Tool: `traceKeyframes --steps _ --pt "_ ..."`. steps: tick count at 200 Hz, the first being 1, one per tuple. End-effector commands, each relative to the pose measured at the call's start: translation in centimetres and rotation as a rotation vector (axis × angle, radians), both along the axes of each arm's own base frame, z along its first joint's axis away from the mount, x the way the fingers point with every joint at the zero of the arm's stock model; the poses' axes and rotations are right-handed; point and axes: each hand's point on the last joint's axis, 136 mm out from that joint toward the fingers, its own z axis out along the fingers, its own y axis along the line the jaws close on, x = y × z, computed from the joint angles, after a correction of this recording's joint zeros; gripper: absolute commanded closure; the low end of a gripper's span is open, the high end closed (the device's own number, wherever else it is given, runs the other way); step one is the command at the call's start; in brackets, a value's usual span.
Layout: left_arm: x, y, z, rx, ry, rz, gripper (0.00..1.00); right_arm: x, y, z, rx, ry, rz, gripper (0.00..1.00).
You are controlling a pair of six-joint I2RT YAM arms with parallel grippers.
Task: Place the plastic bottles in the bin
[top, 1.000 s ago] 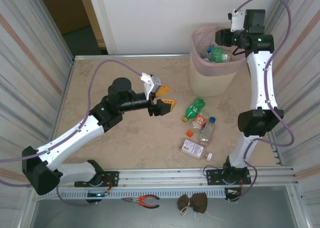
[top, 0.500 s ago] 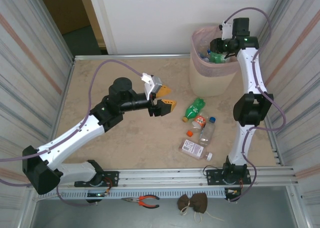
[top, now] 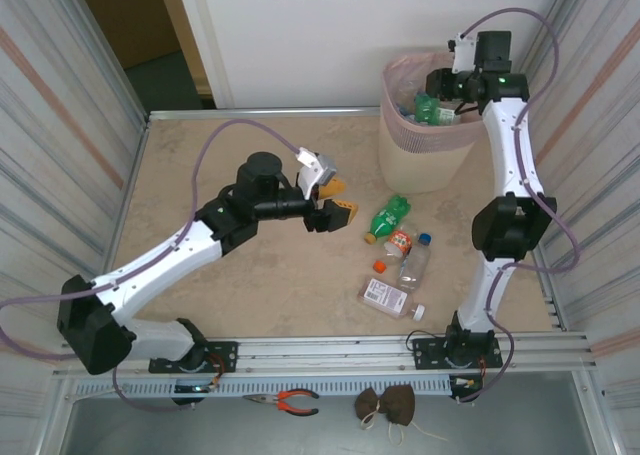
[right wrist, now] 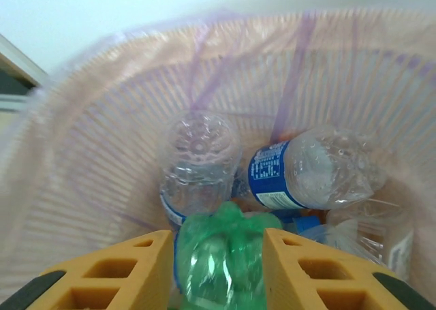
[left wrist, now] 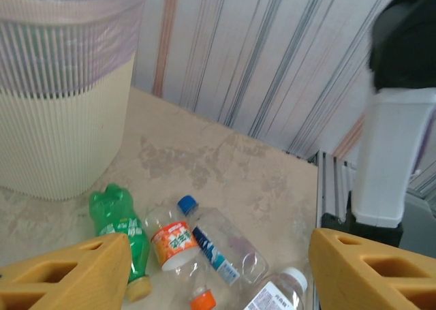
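My right gripper [top: 441, 83] hangs over the bin [top: 425, 160], a cream ribbed wastebasket with a pink liner. In the right wrist view the gripper [right wrist: 218, 269] is part open above a green bottle [right wrist: 221, 259], whose body shows between both yellow fingers. Clear blue-labelled bottles [right wrist: 310, 170] lie in the bin below. My left gripper [top: 337, 202] is open and empty, just left of the bottles on the table. These are a green bottle [top: 388, 218], an orange-labelled one [top: 398, 243], a clear blue-capped one [top: 415, 263] and a flat white-labelled one [top: 385, 297]. The left wrist view has them between the gripper's [left wrist: 218, 276] fingers.
An orange cap [top: 380, 266] sits on the orange-labelled bottle. The right arm's white link [left wrist: 395, 160] stands at the table's right edge. Pliers [top: 283, 402] and two brown lumps [top: 388, 403] lie below the front rail. Corrugated walls close in both sides.
The left arm has moved only slightly, gripper still open. The right wrist has shifted slightly over the bin, green bottle in the bin below its fingers.
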Motion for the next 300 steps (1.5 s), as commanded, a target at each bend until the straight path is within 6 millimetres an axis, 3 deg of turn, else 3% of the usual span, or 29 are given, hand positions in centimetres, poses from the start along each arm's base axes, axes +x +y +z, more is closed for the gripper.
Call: traceKeyframes --steps 1,27,56,60,100,159,215,251,257,300 --pt "1.0 -0.4 -0.2 0.047 0.006 0.024 0.31 -3.3 0.0 6.0 0.022 -0.112 -0.008 0.62" --pt "1.6 -1.8 -2.5 0.141 0.046 0.021 0.31 -6.2 0.1 8.2 0.033 -0.167 -0.01 0.61" --pt "2.3 -3.3 -5.4 0.244 0.099 0.021 0.31 -9.9 -0.1 9.3 0.06 -0.22 -0.026 0.6" --pt "2.4 -3.5 -5.8 0.258 0.106 0.021 0.31 -10.3 -0.2 8.4 0.064 -0.205 -0.03 0.59" --pt "3.2 -5.0 -10.0 0.388 0.133 0.041 0.33 -15.4 -1.1 7.8 0.091 -0.222 -0.074 0.59" --pt "4.4 -6.3 -18.1 0.558 0.25 0.035 0.37 -21.3 -1.6 5.8 0.101 -0.202 -0.114 0.58" --pt "4.7 -7.3 -23.4 0.627 0.352 0.024 0.38 -23.8 -1.8 5.0 0.086 -0.184 -0.124 0.57" --pt "5.3 -7.8 -24.7 0.633 0.363 0.027 0.4 -24.7 -1.7 5.3 0.086 -0.194 -0.122 0.57" --pt "5.3 -7.8 -26.2 0.653 0.382 0.022 0.41 -24.7 -1.6 5.2 0.088 -0.193 -0.12 0.57" --pt "5.8 -8.3 -27.4 0.662 0.399 0.018 0.48 -25.1 -1.5 5.0 0.091 -0.187 -0.118 0.57"
